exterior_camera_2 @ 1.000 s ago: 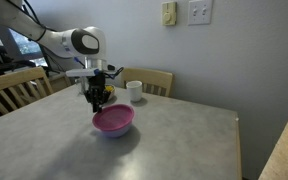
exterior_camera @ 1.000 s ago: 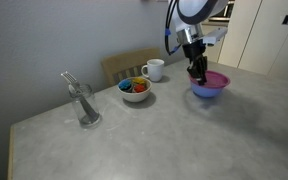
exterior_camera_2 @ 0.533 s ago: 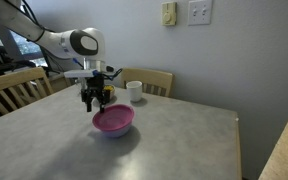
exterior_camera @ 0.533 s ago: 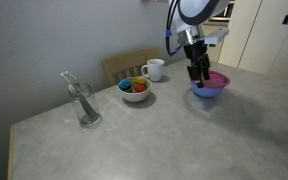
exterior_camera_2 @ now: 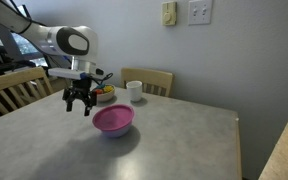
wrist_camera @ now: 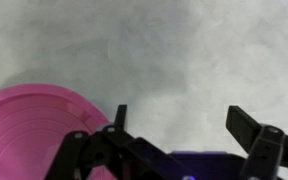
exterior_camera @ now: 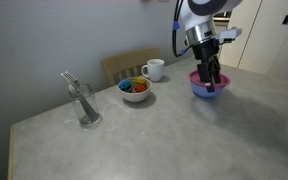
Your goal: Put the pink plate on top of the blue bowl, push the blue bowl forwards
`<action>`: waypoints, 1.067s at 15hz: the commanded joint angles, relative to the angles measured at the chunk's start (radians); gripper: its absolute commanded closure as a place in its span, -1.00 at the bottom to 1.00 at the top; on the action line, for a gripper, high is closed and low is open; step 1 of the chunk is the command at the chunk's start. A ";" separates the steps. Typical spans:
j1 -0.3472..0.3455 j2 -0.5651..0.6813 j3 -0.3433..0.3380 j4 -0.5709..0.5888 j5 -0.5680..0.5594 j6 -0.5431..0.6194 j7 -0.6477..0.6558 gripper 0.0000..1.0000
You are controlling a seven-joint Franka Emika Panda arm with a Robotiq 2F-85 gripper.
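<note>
- Grey speckled table (exterior_camera: 134, 140) against a plain wall; wooden chair (exterior_camera: 127, 64) at the far edge, light switches (exterior_camera_2: 199, 12) on the wall in an exterior view.
- Far left: clear glass (exterior_camera: 84, 104) with a utensil standing in it, leaning.
- Next: white bowl (exterior_camera: 135, 89) with colourful contents, white mug (exterior_camera: 154, 69) just behind it, handle side unclear.
- Right: pink plate (exterior_camera: 206, 79) sits on the blue bowl (exterior_camera_2: 114, 131), covering its mouth, rim a bit wider.
- Plate is round, so no long axis; lies flat and level, face up.
- Gripper (exterior_camera: 212, 86) points down, low beside the stack, apart from it in an exterior view (exterior_camera_2: 81, 106).
- Wrist view: jaws spread wide, nothing between them, fingers (wrist_camera: 246, 125) over bare table; plate edge (wrist_camera: 34, 135) at lower left.
</note>
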 commanded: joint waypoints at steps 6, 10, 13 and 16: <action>-0.078 -0.202 -0.025 -0.158 0.003 -0.017 -0.106 -1.00; -0.063 -0.232 -0.076 -0.147 -0.250 0.047 -0.081 -1.00; -0.071 -0.235 -0.099 -0.128 -0.362 0.085 -0.066 -1.00; -0.075 -0.220 -0.098 -0.111 -0.355 0.067 -0.073 -1.00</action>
